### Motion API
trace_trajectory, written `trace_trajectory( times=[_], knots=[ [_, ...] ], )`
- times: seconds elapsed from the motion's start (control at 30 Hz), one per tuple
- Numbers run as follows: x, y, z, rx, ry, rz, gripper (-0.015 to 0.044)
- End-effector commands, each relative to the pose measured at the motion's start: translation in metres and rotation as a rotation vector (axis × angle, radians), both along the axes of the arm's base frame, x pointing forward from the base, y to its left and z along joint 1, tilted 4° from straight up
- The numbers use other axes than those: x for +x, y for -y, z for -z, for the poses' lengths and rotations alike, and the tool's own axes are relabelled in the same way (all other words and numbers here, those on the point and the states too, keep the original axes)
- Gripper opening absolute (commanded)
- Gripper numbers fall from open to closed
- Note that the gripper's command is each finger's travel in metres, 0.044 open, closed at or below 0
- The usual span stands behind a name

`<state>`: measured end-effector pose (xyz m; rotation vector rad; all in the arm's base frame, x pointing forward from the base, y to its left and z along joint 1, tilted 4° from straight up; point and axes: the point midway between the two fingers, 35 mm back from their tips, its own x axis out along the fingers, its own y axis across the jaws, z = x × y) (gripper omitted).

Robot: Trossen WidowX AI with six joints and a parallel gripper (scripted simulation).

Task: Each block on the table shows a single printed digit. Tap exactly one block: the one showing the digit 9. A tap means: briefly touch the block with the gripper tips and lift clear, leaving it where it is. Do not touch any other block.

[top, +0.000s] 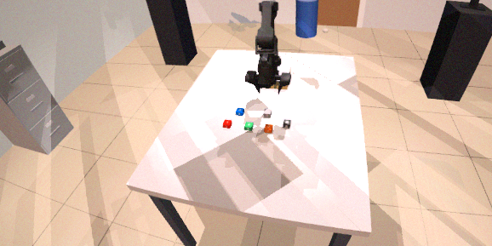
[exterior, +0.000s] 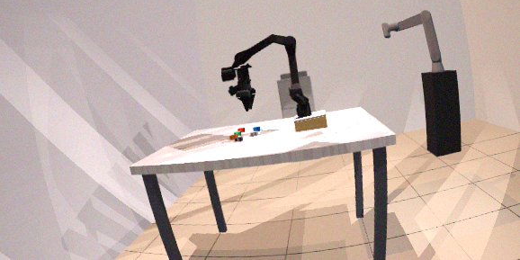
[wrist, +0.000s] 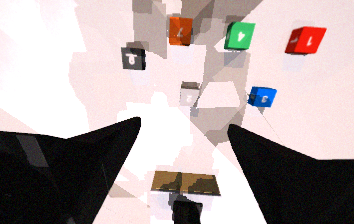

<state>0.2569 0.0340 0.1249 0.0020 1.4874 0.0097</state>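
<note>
My gripper (top: 269, 92) (exterior: 247, 109) (wrist: 184, 124) is open and empty, high above the table on the arm-base side of the blocks. In the wrist view the digits look upside down. The orange block (top: 268, 128) (wrist: 180, 31) shows 7, the green block (top: 248, 126) (wrist: 239, 36) 4, the red block (top: 227, 123) (wrist: 305, 40) 1. The digits on the black block (top: 287, 123) (wrist: 133, 58), the blue block (top: 240, 111) (wrist: 262, 97) and the pale grey block (top: 267, 113) (wrist: 189, 95) are too blurred to read surely. The pale block lies just beyond the fingertips in the wrist view.
The blocks stand apart in two loose rows on the white table (top: 332, 181) (exterior: 342, 139). A wooden box-like base (exterior: 310, 122) (wrist: 185, 183) is by the arm's foot. Shadow patches cross the table. A blue barrel (top: 306, 16) stands on the floor behind.
</note>
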Motion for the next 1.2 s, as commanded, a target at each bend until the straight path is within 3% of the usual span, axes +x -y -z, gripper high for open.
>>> trace_trajectory(
  times=[0.0, 0.17, 0.93, 1.17],
  knots=[
    [0.02, -0.033, -0.004, 0.002, 0.003, -0.003, 0.04],
    [0.042, -0.093, -0.005, 0.007, 0.005, -0.003, 0.04],
    [0.042, -0.093, -0.005, 0.007, 0.005, -0.003, 0.04],
    [0.049, -0.095, 0.073, 0.007, 0.005, -0.003, 0.0216]
  ],
)
